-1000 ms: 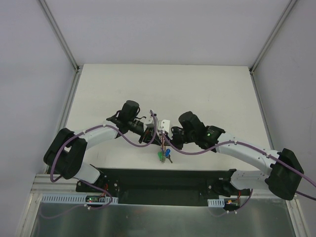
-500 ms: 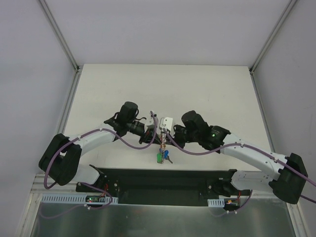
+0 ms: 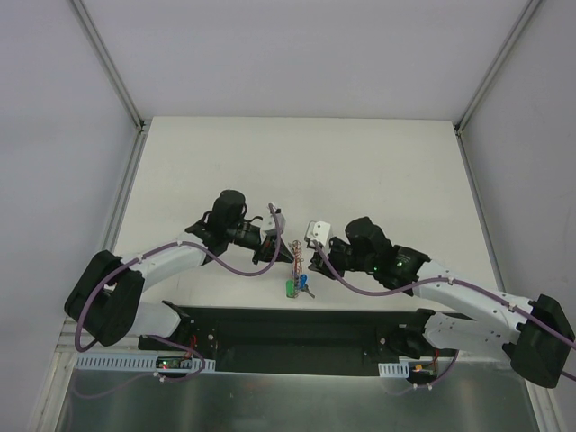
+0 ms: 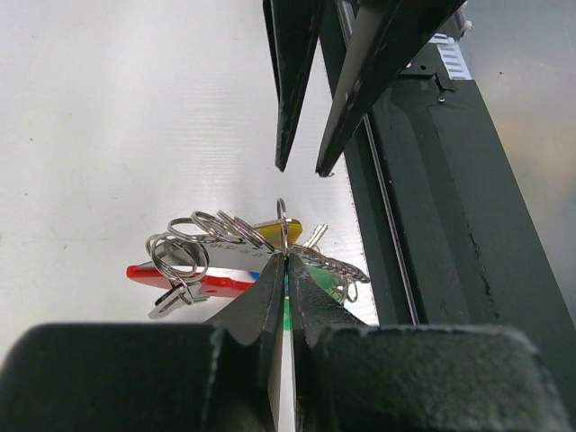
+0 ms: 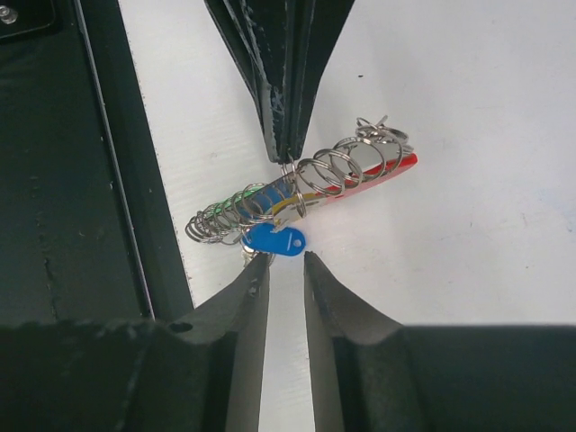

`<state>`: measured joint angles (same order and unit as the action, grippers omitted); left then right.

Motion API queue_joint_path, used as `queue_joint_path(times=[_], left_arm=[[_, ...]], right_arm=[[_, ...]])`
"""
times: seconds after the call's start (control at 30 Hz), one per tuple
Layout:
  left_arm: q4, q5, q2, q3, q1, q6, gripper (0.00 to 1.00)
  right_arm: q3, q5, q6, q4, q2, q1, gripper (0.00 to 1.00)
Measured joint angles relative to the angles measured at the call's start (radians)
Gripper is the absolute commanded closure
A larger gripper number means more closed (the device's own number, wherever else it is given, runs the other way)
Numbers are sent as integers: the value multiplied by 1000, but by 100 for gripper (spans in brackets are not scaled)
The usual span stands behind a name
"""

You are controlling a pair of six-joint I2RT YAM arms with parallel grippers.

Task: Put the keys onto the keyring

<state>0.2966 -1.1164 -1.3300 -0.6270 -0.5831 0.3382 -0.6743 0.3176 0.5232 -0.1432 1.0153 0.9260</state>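
The keyring is a bunch of thin metal rings (image 5: 351,160) with a red tag (image 4: 193,279), hanging just above the white table. My left gripper (image 4: 286,256) is shut on one thin ring (image 4: 283,225) of it; the right wrist view shows that grip from the other side (image 5: 290,169). The keys hang from the bunch: a blue cap (image 5: 276,241), a yellow cap (image 4: 274,232) and a green one (image 3: 292,288). My right gripper (image 5: 285,261) is open just short of the blue cap, touching nothing. From above, the left gripper (image 3: 283,243) and the right gripper (image 3: 311,261) flank the bunch (image 3: 295,257).
The black base plate (image 3: 306,328) runs along the near table edge, close beside the hanging bunch; it shows also at the side of both wrist views (image 4: 432,180) (image 5: 54,180). White table (image 3: 360,171) stretches beyond, bounded by frame posts.
My right gripper has opened and drawn back to the right, away from the bunch. The left gripper keeps its hold on the ring and has shifted slightly left.
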Motion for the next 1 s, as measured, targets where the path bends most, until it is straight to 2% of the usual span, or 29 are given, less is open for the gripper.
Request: queue_joint_path(times=[0.23, 0.43, 1.0], left_arm=[[38, 0, 26, 15, 0, -25, 100], [55, -1, 29, 19, 0, -38, 100], [67, -1, 35, 21, 0, -43, 100]], right_arm=[[83, -10, -47, 187, 7, -21, 76], [102, 10, -72, 270, 10, -58, 76], [102, 79, -75, 262, 34, -84, 77]])
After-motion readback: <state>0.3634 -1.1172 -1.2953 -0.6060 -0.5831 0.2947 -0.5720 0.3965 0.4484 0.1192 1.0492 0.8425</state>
